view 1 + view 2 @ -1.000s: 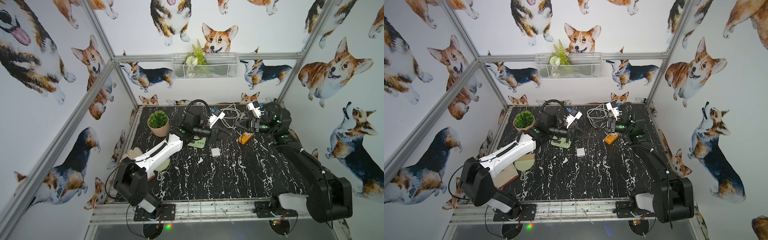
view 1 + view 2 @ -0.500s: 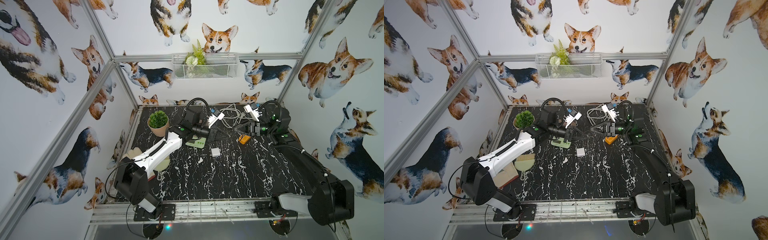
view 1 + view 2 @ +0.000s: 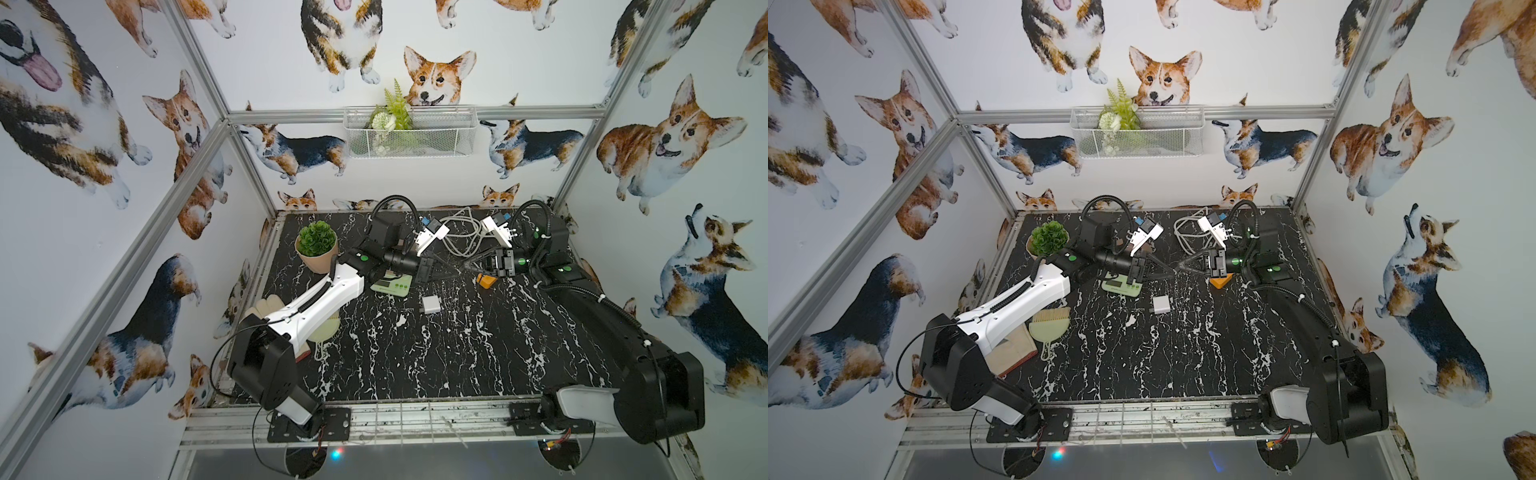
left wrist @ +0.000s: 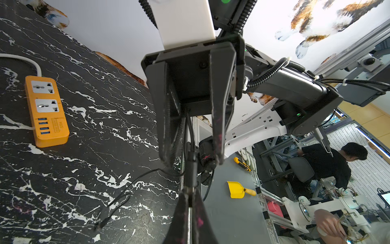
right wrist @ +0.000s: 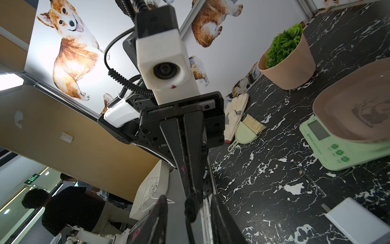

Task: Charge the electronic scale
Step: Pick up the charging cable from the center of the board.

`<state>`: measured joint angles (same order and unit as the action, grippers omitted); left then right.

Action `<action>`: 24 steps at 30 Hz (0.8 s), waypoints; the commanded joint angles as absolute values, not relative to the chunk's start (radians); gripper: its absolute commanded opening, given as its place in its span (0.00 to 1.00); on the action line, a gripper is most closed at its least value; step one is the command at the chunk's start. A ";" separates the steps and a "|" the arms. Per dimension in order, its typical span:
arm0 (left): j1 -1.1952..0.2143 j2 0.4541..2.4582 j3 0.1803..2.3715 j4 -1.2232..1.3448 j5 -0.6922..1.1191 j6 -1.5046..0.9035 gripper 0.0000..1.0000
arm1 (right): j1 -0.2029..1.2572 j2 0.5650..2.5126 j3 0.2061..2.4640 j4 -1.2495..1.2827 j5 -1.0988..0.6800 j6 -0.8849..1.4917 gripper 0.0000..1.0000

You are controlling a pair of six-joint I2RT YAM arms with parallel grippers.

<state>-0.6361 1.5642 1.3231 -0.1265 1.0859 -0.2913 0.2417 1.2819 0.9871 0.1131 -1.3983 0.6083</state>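
The scale [image 5: 337,154] is a pale-green square with a grey display window and three green buttons on its front. A pinkish-brown rounded tray with a faint panda drawing sits on top. It stands on the black marbled table [image 3: 415,357] in the rear half, left of the middle, partly under the left arm. A white charger block [image 3: 431,305] lies near its front. The left gripper [image 4: 190,191] is clamped on a thin black cable [image 4: 191,166]. The right gripper [image 5: 187,196] has its jaws apart, the cable between them with a gap on each side.
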 commanded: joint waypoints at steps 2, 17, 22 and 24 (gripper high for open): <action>-0.635 1.561 1.335 -0.127 1.098 -0.287 0.00 | 0.247 1.278 0.989 0.089 -1.415 0.575 0.30; -0.635 1.570 1.331 -0.089 1.086 -0.322 0.00 | 0.261 1.275 1.023 -0.026 -1.398 0.499 0.00; -0.621 1.568 1.311 -0.089 1.027 -0.302 0.47 | 0.258 1.270 1.037 -0.055 -1.368 0.485 0.00; -0.607 1.559 1.298 -0.121 0.950 -0.272 0.55 | 0.247 1.268 1.047 -0.116 -1.322 0.455 0.00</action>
